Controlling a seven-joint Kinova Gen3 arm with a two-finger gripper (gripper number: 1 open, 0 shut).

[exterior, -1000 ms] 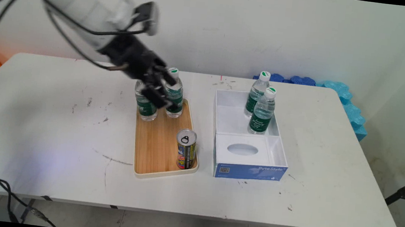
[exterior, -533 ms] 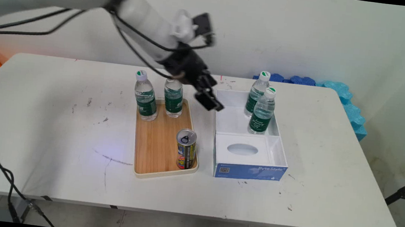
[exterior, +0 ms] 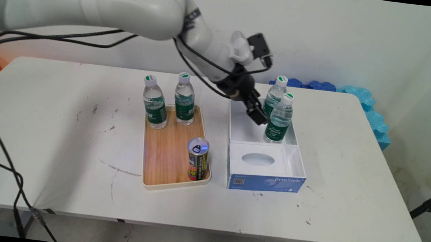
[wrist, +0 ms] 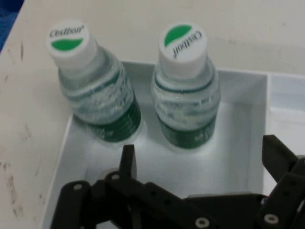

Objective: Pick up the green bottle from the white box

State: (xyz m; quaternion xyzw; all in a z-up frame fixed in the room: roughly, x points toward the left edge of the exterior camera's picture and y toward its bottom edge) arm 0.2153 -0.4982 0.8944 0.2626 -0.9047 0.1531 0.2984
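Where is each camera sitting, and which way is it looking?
Main view: sits above the table's near side, looking down across the table toward the wall; the white arm and its gripper show.
Hand view: rides on the hand, looking down along the open gripper into the white box; only the black linkage and fingers show.
Both see the two water bottles standing in that box.

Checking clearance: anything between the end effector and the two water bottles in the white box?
Nothing; hand view shows bare white box floor between the open end effector and both bottles.
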